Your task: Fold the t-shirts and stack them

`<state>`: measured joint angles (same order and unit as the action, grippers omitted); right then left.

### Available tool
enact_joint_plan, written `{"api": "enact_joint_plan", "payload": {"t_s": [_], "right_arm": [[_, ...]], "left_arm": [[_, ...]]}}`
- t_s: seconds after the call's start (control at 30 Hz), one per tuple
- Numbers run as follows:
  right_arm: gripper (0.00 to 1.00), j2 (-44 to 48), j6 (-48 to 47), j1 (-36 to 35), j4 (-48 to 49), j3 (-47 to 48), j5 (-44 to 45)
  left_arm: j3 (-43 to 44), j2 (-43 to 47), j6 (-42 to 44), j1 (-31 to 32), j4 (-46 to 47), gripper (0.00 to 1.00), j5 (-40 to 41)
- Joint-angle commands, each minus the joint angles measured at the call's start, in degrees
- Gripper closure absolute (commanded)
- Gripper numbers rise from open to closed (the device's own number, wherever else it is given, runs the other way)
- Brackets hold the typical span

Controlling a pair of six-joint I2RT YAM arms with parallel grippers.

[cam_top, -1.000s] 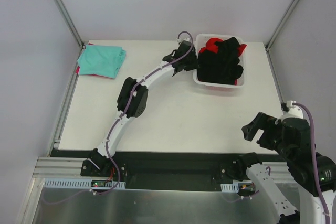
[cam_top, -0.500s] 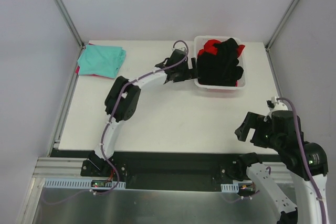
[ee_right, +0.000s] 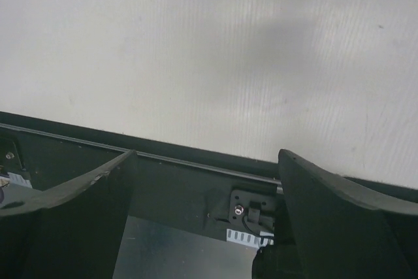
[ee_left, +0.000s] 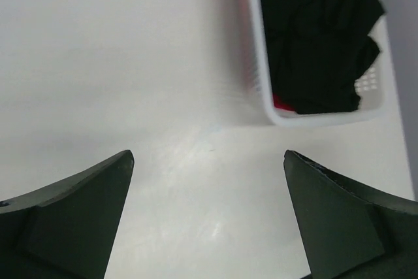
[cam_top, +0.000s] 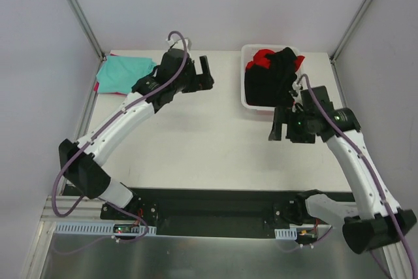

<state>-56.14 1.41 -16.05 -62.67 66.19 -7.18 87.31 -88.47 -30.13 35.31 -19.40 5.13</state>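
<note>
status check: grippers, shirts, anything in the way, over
Left gripper open, empty, above the table. Right gripper open, empty, near the basket. Teal shirt looks folded, far left corner. Black shirt heaped over red shirt in basket.

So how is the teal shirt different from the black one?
The teal shirt lies folded flat on the table; the black shirt is bunched up in the white basket. The teal shirt is at the far left corner, the black shirt at the far right, over red cloth. Both are at the table's far edge.
</note>
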Motion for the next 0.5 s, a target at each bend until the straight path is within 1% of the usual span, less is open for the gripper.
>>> {"api": "enact_joint_plan", "payload": {"t_s": [0.0,0.03,0.07,0.1,0.13,0.17,0.23,0.27,0.3,0.4,0.47], "right_arm": [[0.08,-12.6,-2.6,-3.0,9.1,7.5,-4.5],[0.07,-15.5,-2.6,-4.3,9.1,12.7,-4.2],[0.07,-22.2,-3.1,-7.0,9.0,15.0,-4.3],[0.07,-25.4,-3.2,-8.5,8.5,18.0,-4.2],[0.08,-28.5,-3.3,-9.8,7.8,20.8,-4.2],[0.09,-34.9,-3.5,-12.6,7.4,26.4,-4.8],[0.09,-40.5,-3.5,-15.2,6.2,31.7,-4.9],[0.09,-42.9,-3.6,-17.6,5.7,36.8,-4.8],[0.09,-48.0,-3.7,-18.6,4.8,39.1,-4.9],[0.1,-55.8,-4.0,-20.2,2.0,47.4,-5.7],[0.1,-58.0,-4.3,-20.6,1.4,49.2,-5.6]], "left_arm": [[-8.0,6.3,-0.1,-4.6,-13.4,0.01,9.2],[-9.5,7.9,-0.6,-5.6,-15.0,0.01,8.8],[-12.0,9.6,-1.1,-6.4,-15.8,0.01,8.0],[-13.2,12.8,-1.3,-7.8,-16.1,0.01,7.5],[-13.9,14.3,-1.2,-8.2,-16.6,0.01,7.5],[-14.8,15.7,-0.8,-8.6,-18.5,0.01,7.7],[-15.1,18.5,-0.9,-9.6,-20.9,0.01,8.8],[-15.3,19.1,-0.8,-9.8,-22.7,0.01,8.8],[-15.3,20.0,-0.8,-10.0,-23.7,0.01,8.9],[-15.4,21.3,-1.5,-10.3,-25.9,0.01,9.1],[-15.8,22.1,-2.5,-10.3,-26.6,0.01,8.9]]}}
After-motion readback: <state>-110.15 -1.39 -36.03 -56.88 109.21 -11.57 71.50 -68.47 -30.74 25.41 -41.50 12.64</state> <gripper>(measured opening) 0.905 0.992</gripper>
